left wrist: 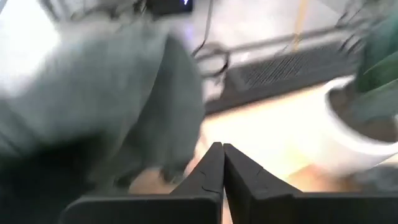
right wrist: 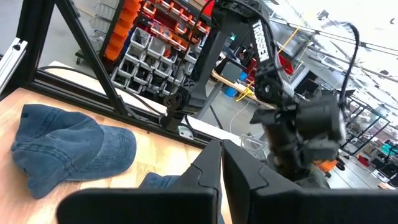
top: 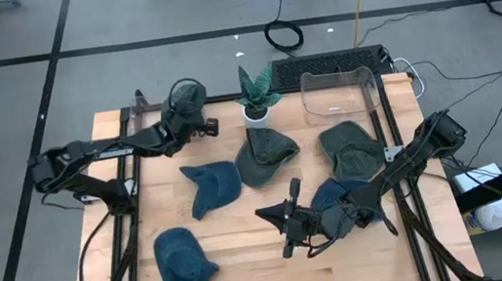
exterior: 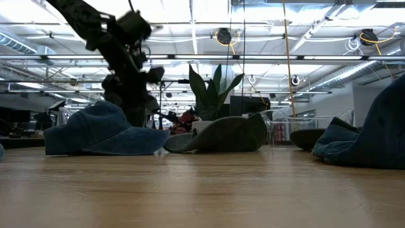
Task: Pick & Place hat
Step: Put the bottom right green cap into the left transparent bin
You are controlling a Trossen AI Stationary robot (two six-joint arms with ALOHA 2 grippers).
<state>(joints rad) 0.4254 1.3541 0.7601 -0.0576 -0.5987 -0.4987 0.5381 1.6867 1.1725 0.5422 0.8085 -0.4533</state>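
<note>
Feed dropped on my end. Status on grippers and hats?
Left gripper shut, at the table's far-left edge beside a grey-green hat. Right gripper shut, empty, low over table centre. Other hats lie loose; plant near left gripper.

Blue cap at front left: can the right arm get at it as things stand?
Probably yes: the right gripper sits shut mid-table, and bare table lies between it and the blue cap; whether its reach suffices is unclear.

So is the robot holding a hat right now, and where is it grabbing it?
Neither seems to. The left gripper is by a green hat, but its fingers are shut with no cloth between. The right gripper is shut, empty.
</note>
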